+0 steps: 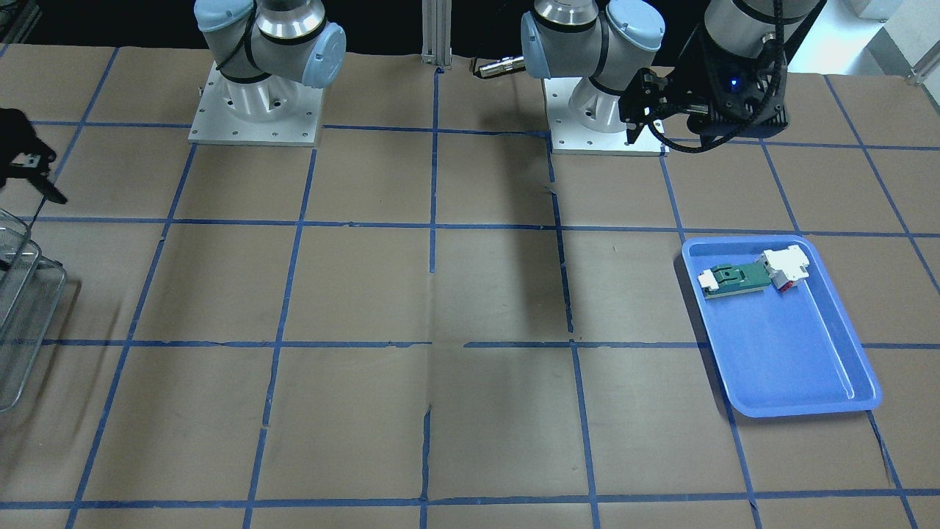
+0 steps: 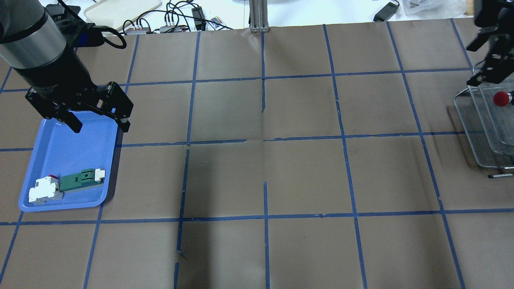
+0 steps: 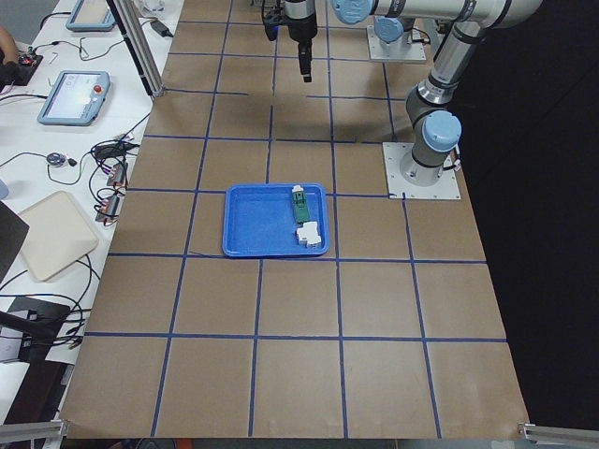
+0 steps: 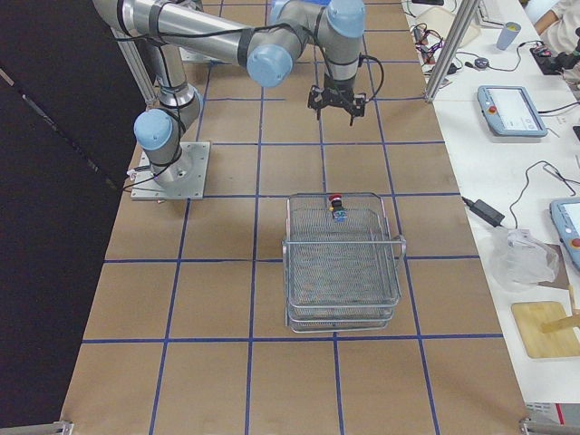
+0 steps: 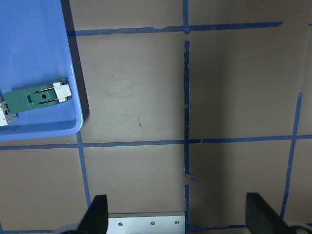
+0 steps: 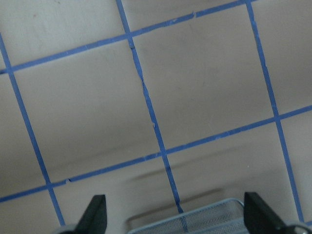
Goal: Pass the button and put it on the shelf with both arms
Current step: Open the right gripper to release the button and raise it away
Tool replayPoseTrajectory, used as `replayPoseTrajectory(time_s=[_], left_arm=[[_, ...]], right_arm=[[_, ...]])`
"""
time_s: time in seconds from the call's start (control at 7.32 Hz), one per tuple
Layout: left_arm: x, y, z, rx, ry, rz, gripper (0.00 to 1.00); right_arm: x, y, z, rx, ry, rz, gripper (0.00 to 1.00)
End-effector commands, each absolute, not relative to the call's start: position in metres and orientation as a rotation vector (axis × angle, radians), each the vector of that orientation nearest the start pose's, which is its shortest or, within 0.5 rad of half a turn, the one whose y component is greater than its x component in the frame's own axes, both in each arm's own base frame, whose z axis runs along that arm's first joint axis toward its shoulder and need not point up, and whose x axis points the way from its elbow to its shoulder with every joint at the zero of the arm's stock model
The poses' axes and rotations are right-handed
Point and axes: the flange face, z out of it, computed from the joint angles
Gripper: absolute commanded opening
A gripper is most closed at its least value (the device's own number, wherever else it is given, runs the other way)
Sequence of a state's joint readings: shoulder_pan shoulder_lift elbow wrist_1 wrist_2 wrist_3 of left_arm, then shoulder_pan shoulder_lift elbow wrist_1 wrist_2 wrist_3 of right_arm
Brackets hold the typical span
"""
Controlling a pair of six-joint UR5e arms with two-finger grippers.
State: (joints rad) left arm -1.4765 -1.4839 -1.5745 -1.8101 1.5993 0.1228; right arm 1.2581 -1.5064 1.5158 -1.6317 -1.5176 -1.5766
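The button [image 2: 502, 98], with its red cap, lies on the top tier of the wire shelf [image 2: 482, 132] at the table's right end; it also shows in the exterior right view [image 4: 337, 210] at the shelf's [image 4: 344, 263] far end. My right gripper [image 2: 488, 60] is open and empty, raised beyond the shelf's far end and apart from the button; its wrist view shows open fingers over the shelf rim [image 6: 195, 219]. My left gripper [image 2: 100, 127] is open and empty, raised over bare table beside the blue tray [image 2: 68, 152].
The blue tray [image 1: 793, 360] holds a green-and-white component [image 1: 734, 278] and a white block [image 1: 786, 268]. The two arm bases [image 1: 257, 110] stand at the table's robot side. The brown table has a blue tape grid.
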Motion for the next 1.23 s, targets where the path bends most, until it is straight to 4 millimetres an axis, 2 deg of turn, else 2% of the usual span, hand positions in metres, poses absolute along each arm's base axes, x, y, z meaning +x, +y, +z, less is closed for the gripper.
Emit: replayPoseTrajectory(time_s=[0.0,0.14,0.27,0.41,0.82,1.09], left_arm=[[-0.090,-0.447,0.503,0.030,3.118,0.248,1.00],[-0.090,-0.446,0.500,0.013,3.117,0.255,1.00],[-0.090,-0.446,0.498,0.009,3.117,0.264,1.00],[-0.091,-0.444,0.492,0.021,3.117,0.281,1.00],[-0.089,-0.445,0.492,0.004,3.119,0.274,1.00],[-0.090,-0.445,0.496,0.003,3.122,0.233,1.00]], right_arm=[[0.103,-0.527,0.507,-1.647,2.728,-0.128,1.00],[0.136,-0.525,0.515,-1.544,2.811,-0.144,1.00],[0.155,-0.530,0.518,-1.354,2.888,-0.169,1.00],[0.161,-0.534,0.522,-1.151,2.968,-0.189,1.00],[0.127,-0.535,0.511,-0.511,3.119,-0.083,1.00],[0.126,-0.530,0.518,-0.170,3.153,-0.105,1.00]])
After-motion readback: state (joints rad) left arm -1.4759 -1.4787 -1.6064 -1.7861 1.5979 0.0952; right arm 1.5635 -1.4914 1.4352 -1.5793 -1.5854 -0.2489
